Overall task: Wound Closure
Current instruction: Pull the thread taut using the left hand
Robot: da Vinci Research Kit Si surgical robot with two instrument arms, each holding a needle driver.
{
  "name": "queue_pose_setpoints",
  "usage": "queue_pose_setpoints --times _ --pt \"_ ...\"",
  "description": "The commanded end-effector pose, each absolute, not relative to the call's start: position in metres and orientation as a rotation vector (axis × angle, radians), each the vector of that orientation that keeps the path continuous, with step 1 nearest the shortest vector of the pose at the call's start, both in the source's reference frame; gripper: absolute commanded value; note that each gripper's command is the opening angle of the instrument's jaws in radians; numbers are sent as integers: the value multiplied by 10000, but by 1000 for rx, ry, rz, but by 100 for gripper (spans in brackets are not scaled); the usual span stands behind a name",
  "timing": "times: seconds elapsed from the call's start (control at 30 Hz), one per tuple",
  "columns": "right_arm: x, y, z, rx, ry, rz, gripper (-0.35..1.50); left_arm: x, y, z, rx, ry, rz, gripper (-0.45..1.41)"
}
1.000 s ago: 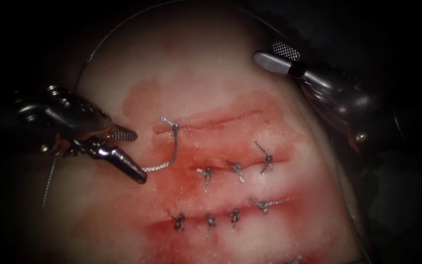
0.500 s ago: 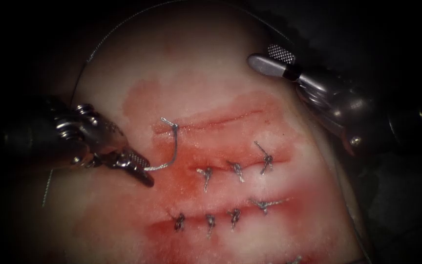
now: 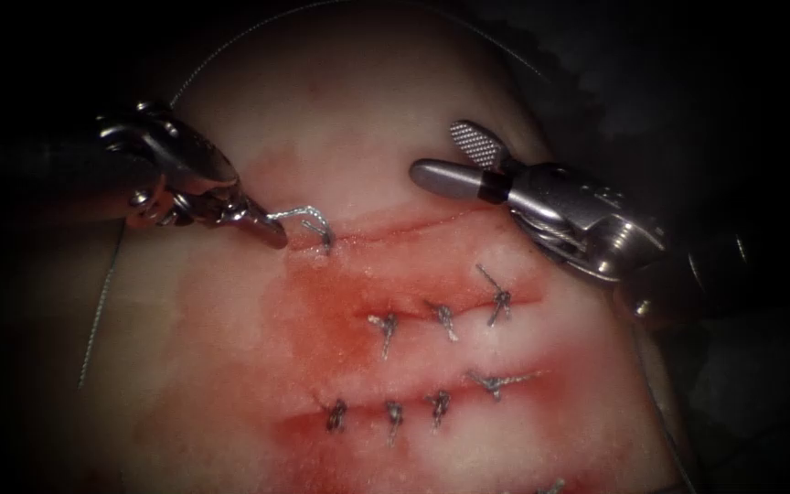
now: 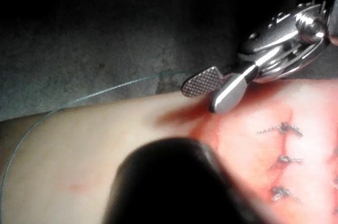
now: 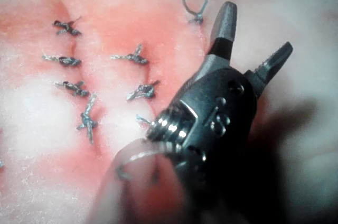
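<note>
While the left tool [image 3: 262,225] grips the thread [image 3: 296,214] in its closed jaws just at nine o'clock of the top cut [image 3: 395,227], the right tool [image 3: 457,157] hovers at about two o'clock of that cut with its jaws spread and holding nothing. The thread runs as a short arc from the left jaws to a knot [image 3: 325,234] at the cut's left end, on the tissue [image 3: 230,366]; I can make out no needle, so I cannot say where it is.

The grip sits very near the knot, so a hard tug could tear the thread through the soft edge or snap it (the span between jaws and knot looks short, leaving little slack to absorb a jerk). The open right jaws hang close above the surface and could snag or nick it.

Open room lies toward twelve o'clock, over pale bare tissue. Toward five and six o'clock finished stitches [image 3: 441,316] crowd two lower rows amid red fluid [image 3: 322,320]. The tissue's rim curves away at three o'clock, and a loose strand [image 3: 102,302] trails down near nine o'clock
</note>
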State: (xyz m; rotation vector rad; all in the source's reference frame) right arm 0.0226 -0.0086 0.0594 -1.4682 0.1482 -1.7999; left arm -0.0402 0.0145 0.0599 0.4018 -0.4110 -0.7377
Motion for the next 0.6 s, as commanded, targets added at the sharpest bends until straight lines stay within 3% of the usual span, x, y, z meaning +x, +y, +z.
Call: queue_pose_setpoints --times 0.03,0.6 --pt "242 -95 611 -1513 166 -1829 121 -408 158 599 363 -419 -726 -45" --pt "275 -122 620 -1623 242 -1856 123 -432 179 610 109 -359 -717 -45"
